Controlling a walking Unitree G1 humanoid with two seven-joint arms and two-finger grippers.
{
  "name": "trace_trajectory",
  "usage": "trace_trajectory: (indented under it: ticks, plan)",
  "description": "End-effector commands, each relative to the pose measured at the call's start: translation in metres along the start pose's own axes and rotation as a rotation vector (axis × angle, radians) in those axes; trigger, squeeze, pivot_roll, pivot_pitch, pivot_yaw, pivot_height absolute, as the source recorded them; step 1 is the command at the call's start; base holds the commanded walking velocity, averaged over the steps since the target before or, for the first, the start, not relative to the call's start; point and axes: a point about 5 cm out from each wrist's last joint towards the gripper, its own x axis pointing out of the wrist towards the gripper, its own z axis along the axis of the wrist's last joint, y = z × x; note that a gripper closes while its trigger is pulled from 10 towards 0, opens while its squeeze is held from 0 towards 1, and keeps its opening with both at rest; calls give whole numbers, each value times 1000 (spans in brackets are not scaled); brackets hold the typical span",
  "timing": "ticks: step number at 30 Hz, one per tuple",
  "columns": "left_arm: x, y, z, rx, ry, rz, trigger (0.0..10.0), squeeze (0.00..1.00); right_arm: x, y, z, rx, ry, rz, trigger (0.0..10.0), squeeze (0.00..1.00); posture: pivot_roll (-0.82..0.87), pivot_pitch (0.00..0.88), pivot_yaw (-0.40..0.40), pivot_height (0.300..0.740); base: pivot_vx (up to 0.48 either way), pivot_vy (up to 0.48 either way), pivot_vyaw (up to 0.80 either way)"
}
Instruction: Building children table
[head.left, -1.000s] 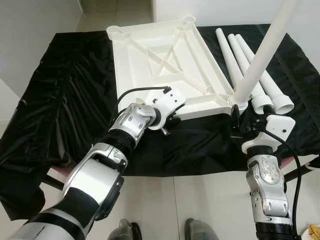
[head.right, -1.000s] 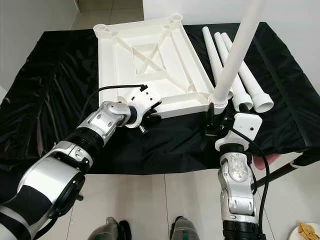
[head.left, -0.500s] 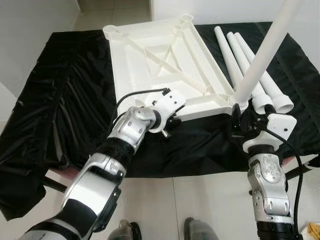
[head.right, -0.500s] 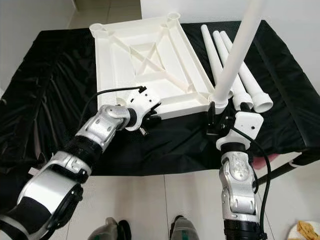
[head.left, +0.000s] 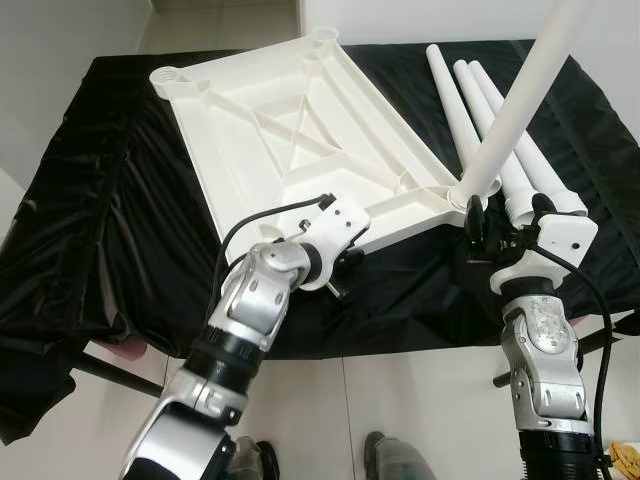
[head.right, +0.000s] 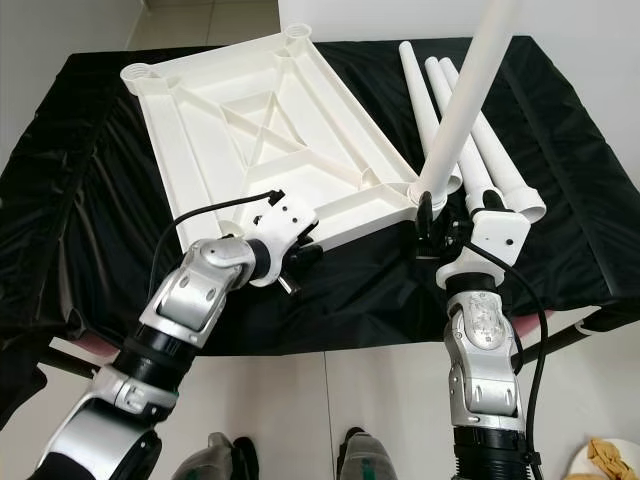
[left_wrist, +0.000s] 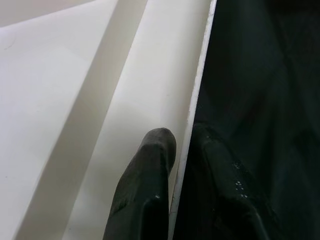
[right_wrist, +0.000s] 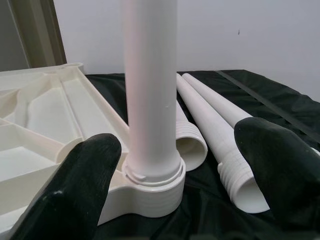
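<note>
Inverted white tabletop (head.left: 290, 130) lies on the black-draped bench (head.left: 90, 200), ribbed underside up. One leg (head.left: 515, 105) stands in the near-right corner socket (right_wrist: 150, 192); three spare legs (head.left: 480, 110) lie just right of it. The left gripper (left_wrist: 182, 150) pinches the tabletop's near rim with narrow fingers. The right gripper (right_wrist: 175, 185) has its fingers wide, flanking the leg's base without contact. To seat the leg well, judge it vertical before pressing, while the left holds the top steady.
</note>
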Motion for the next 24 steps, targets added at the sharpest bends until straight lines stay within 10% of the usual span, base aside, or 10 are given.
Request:
trace_trajectory:
  ticks: [1, 24]
  plan:
    - [-3, 2, -27, -55, 122, 171, 10000, 0, 1, -2, -1, -7, 0, -1, 10000, 0, -94, 136, 65, 740, 0, 0, 0]
    - [-5, 26, -19, -139, 131, 431, 10000, 0, 6, -3, 2, -11, -19, -13, 10000, 0, -99, 132, 61, 740, 0, 0, 0]
